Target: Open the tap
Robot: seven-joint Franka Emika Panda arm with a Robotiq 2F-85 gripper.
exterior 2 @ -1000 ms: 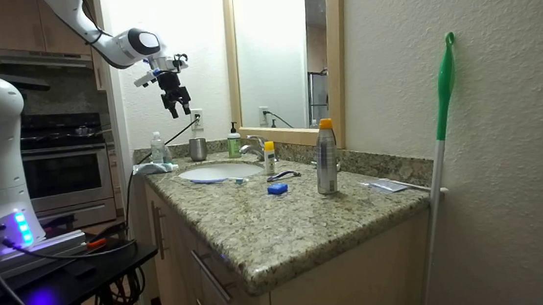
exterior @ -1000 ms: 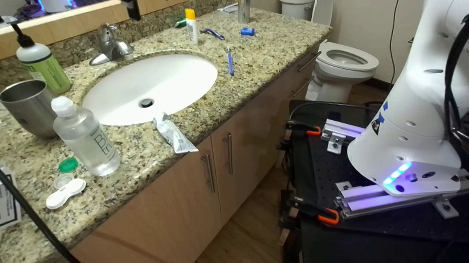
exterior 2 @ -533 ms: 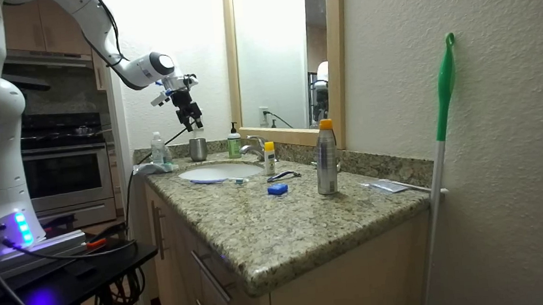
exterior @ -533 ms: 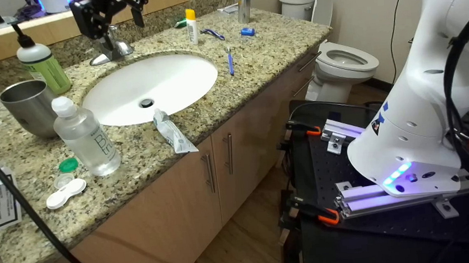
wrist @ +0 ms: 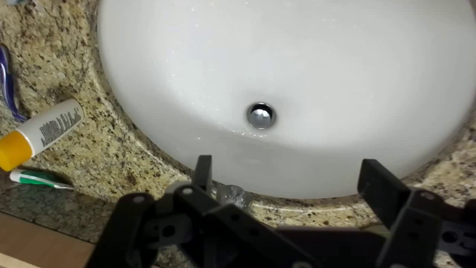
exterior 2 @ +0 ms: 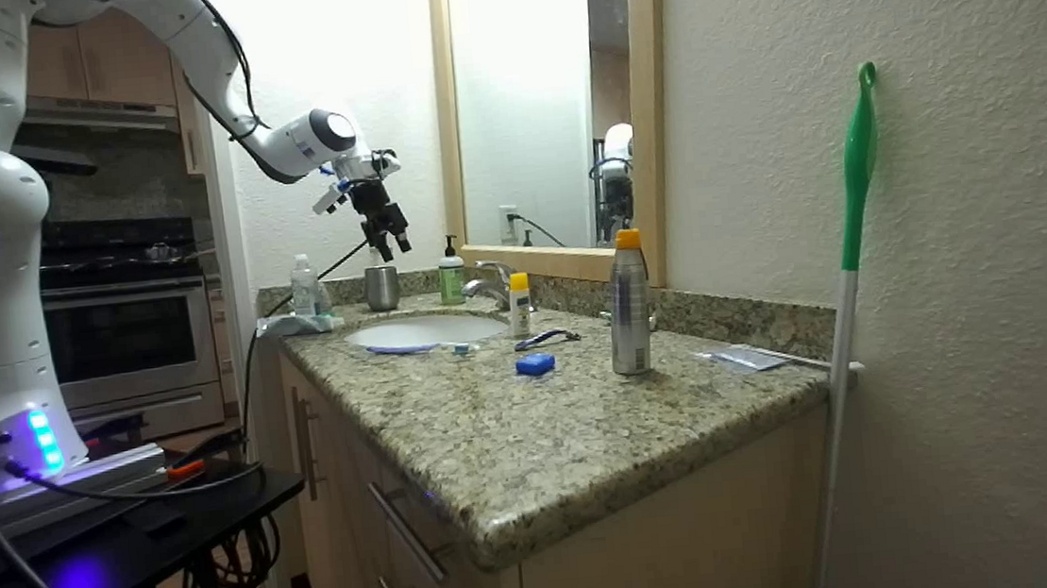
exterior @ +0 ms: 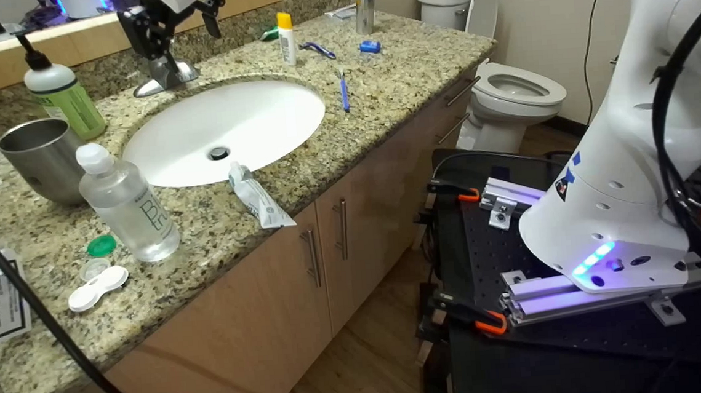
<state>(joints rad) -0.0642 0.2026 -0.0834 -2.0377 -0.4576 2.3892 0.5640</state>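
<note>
In an exterior view the end effector (exterior 2: pixel 395 250) hangs clear of the tap (exterior 2: pixel 491 287), above it and to the left; in the wrist view its fingers (wrist: pixel 383 190) stand wide apart, and only a bit of the tap shows beside one of them. In an exterior view the tap stands on the granite surface (exterior: pixel 408 57) at the far left edge of the white basin (exterior: pixel 258 116), its upper part behind the end effector. Left of the tap stand a green soap bottle (exterior: pixel 66 96) and, nearer, a steel cup (exterior: pixel 46 162); nearer still are a clear plastic bottle (exterior: pixel 132 208), a green cap (exterior: pixel 102 246) and a white lens case (exterior: pixel 99 288). A crumpled tube (exterior: pixel 259 200) lies at the basin's near edge. Right of the tap stands a yellow-topped white bottle (exterior: pixel 287 42); a toothbrush (exterior: pixel 344 95) lies just right of the basin, a blue box (exterior: pixel 369 47) lies farther off, and a silver can (exterior: pixel 366 10) stands beyond it.
</note>
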